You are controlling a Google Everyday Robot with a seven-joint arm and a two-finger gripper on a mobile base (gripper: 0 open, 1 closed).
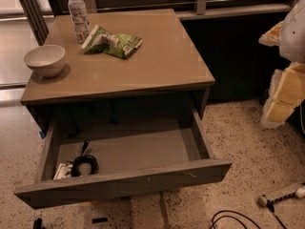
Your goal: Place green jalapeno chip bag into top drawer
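Over at the right edge of the scene the gripper (285, 97) hangs as a group of pale yellow blocks under a white casing, partly cut off by the frame. Whether it is spread or closed I cannot tell. It is clear of the table (157, 66), out past its right side and above the speckled floor (248, 147).

The green jalapeno chip bag (112, 42) lies well apart from the gripper, away to its left and farther back. It rests flat and crumpled on the tabletop, in the far left part, with its long side slanting from far left to near right. Just to the left of the bag stands a clear plastic bottle (78, 14), upright, with a white label and a white cap; the bag's far left corner is at the bottle's base, and I cannot tell whether they touch. Nearer and farther left, close to the table's left edge, sits a white bowl (45, 59), right way up and apart from both.

Below the tabletop the top drawer (124, 182) is pulled out toward the near side, its plain front panel slightly skewed, lower at the left. On its grey inner floor, in the near left corner, lies a coiled black cable (84, 165) with a small white item (62, 171) beside it.

On the floor at the near right lie a white and dark rod-shaped item and a loop of black cord (233, 218).
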